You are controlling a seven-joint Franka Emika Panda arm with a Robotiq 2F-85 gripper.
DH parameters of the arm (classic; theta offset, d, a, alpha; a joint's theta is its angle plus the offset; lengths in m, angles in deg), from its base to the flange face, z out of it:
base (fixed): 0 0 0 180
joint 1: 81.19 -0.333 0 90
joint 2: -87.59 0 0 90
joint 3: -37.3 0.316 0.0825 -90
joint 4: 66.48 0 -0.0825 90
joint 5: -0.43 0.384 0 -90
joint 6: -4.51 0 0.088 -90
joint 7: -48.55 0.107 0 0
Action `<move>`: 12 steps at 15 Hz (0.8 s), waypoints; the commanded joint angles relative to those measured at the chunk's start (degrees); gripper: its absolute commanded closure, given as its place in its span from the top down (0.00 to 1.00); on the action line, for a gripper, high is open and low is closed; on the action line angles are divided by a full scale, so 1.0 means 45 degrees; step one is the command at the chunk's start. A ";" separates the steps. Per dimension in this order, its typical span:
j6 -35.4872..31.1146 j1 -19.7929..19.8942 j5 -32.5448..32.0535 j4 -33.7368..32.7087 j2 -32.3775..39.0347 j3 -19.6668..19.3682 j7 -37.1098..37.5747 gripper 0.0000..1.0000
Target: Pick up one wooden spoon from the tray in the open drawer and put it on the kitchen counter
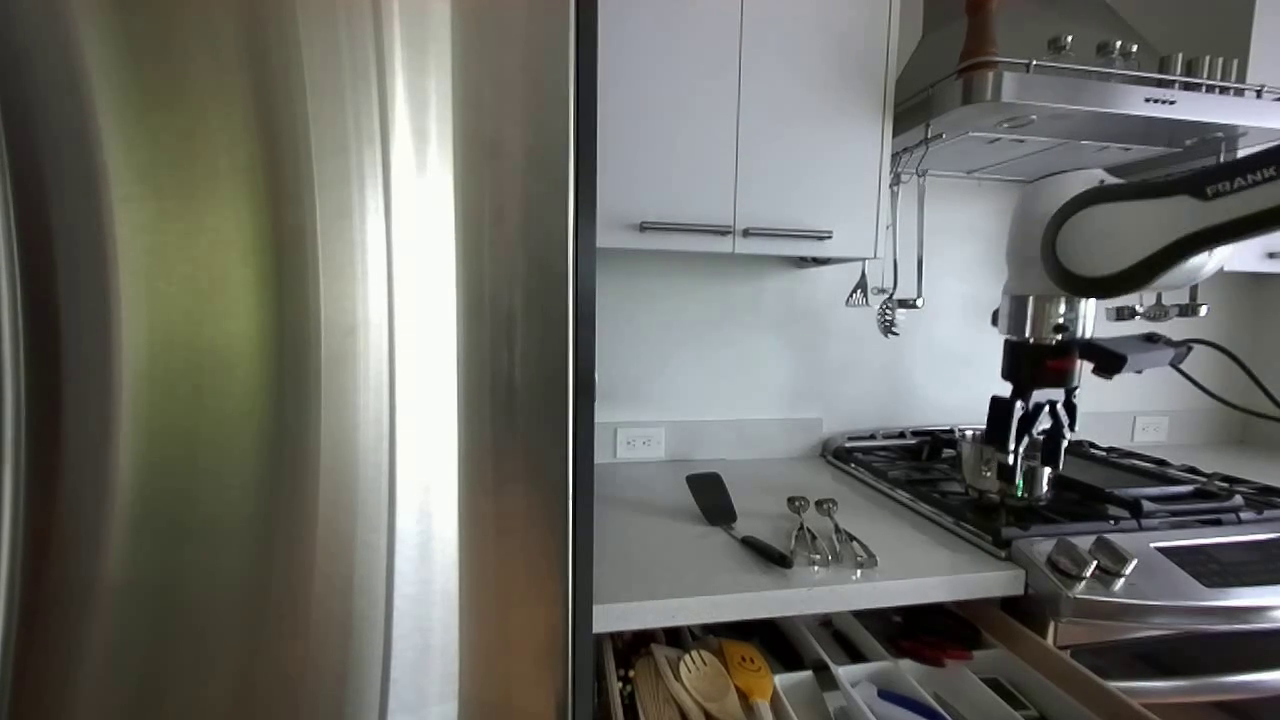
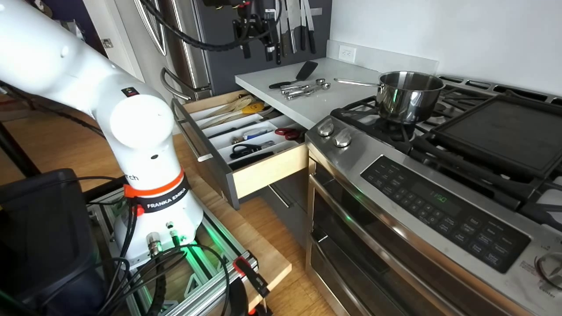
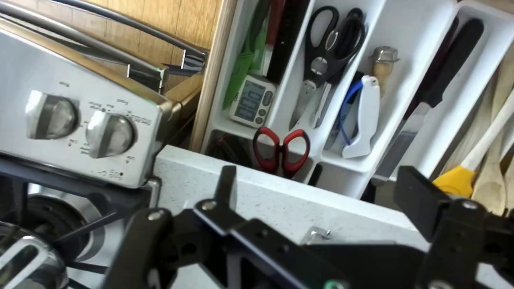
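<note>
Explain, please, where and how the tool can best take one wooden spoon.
Probably take this spoon by its handle, from above, the tool turned to close across it. The handle is slim and runs away from the counter; the bowl is wider and nearer it. The yellow spatula close by makes a side approach look worse.

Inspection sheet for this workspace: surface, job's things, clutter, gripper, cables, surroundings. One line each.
Surface: white counter, overhanging the back of the open drawer.
Job's things: wooden spoon in the tray, beside a yellow utensil.
Clutter: black spatula and two metal scoops on the counter; timer and black-handled knife in the tray.
Gripper: jaws apart, holding nothing.
Cables: wrist cable hanging in a loop; base cables loose and overlapping.
Surroundings: pot on the stove; fridge by the counter; knives on a dark panel.
</note>
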 commanded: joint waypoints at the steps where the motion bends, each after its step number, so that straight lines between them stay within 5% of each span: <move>1: -0.0401 -0.1382 0.0437 0.1054 -0.0598 0.1760 0.2241 1.00; 6: -0.2888 -0.3012 0.1390 0.0601 0.1556 0.4647 0.5317 1.00; 7: -0.1973 -0.2905 0.0978 0.0770 0.0602 0.3753 0.4651 1.00; 12: -0.2831 -0.3296 0.0964 0.0662 0.1531 0.4451 0.5492 1.00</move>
